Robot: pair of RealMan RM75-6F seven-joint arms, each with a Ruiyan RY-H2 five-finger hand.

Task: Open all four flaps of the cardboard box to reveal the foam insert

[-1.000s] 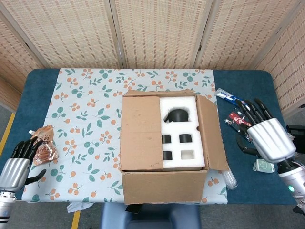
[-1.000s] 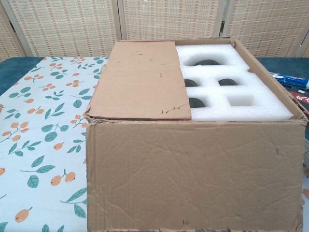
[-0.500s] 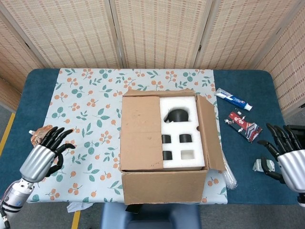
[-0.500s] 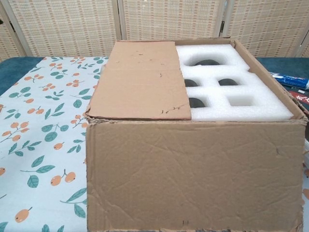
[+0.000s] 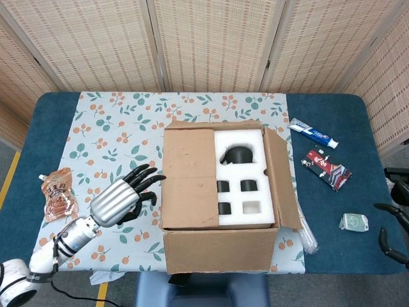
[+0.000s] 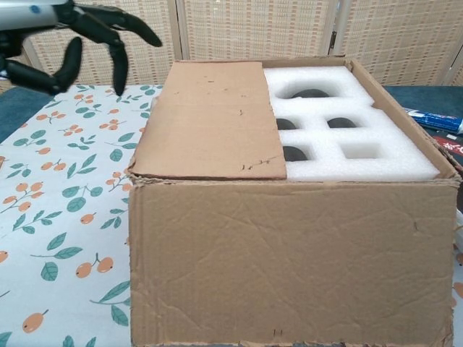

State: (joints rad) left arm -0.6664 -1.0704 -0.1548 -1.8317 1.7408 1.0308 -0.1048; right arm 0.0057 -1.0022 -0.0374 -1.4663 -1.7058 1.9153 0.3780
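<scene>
We hold our left hand (image 5: 119, 199) spread and empty beside the brown cardboard box (image 5: 217, 249) — ready to lift its one flat left flap (image 5: 186, 182); our right hand's (image 5: 395, 233) fingers show apart, empty.

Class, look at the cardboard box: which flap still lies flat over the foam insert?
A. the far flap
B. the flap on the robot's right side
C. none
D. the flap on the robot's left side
D: the left flap lies flat, covering the left part of the foam insert.
</scene>
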